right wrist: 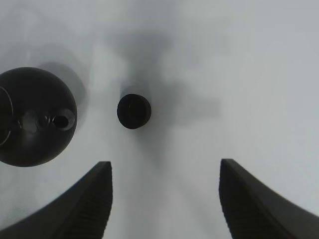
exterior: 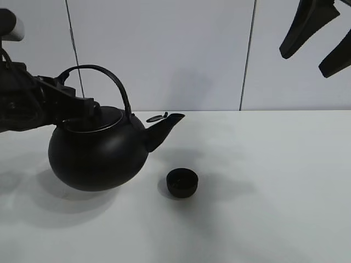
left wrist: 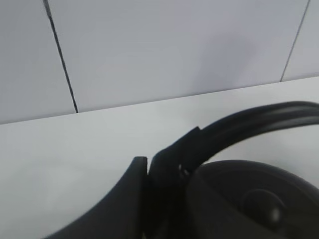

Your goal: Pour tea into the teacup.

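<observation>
Where the left arm reaches in level from the left edge, we list the left gripper (exterior: 86, 107) as clenched on the foot of the arched handle (exterior: 107, 74) of the kettle (exterior: 98, 150), just beside the lid (exterior: 104, 118). The left wrist view shows its fingers (left wrist: 130, 191) pressed tight against that handle. The kettle hangs upright with its spout (exterior: 164, 127) pointing right; its base is clear of the surface.

We enter the right gripper (exterior: 305, 63) as hanging high at the far right, well apart from everything, with its jaws spread and nothing between them. Its own camera looks straight down past both fingers (right wrist: 97, 201).

Item: teacup (exterior: 182, 182), small, round and black. It stands upright on the table (exterior: 274, 192), near the kettle, to its right and a little nearer than the spout tip, touching nothing.

Item: the table is white and matte and carries soft grey shadows.

Item: the wall (exterior: 164, 55) behind it is made of pale panels divided by thin dark vertical seams (exterior: 249, 55).
</observation>
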{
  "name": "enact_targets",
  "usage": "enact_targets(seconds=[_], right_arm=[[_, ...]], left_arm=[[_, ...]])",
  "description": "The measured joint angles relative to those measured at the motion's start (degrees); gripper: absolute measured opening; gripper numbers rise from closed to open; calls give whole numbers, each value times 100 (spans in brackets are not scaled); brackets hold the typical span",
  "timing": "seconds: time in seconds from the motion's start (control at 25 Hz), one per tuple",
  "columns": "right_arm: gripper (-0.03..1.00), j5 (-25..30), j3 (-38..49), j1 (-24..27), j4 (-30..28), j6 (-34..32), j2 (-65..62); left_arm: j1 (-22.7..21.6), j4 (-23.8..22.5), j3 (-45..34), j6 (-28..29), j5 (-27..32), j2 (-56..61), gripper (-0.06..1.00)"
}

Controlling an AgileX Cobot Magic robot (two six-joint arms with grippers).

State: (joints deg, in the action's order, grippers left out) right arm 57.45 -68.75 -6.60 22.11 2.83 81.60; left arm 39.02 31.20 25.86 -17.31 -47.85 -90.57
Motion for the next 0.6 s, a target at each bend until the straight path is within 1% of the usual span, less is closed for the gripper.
enact_targets(seconds=[0.08, 0.16, 0.32, 0.6], right_arm=[[43, 0, 0, 0, 0, 0, 0], [43, -6, 0, 0, 0, 0, 0], [43, -24, 0, 0, 0, 0, 0], [43, -37, 0, 0, 0, 0, 0]], left_arm=[[152, 481, 107, -360, -27, 0, 12], [217, 669, 170, -512, -98, 0, 12], [232, 686, 200, -626, -168, -37, 12], [241, 585, 226, -682, -260, -671, 11]])
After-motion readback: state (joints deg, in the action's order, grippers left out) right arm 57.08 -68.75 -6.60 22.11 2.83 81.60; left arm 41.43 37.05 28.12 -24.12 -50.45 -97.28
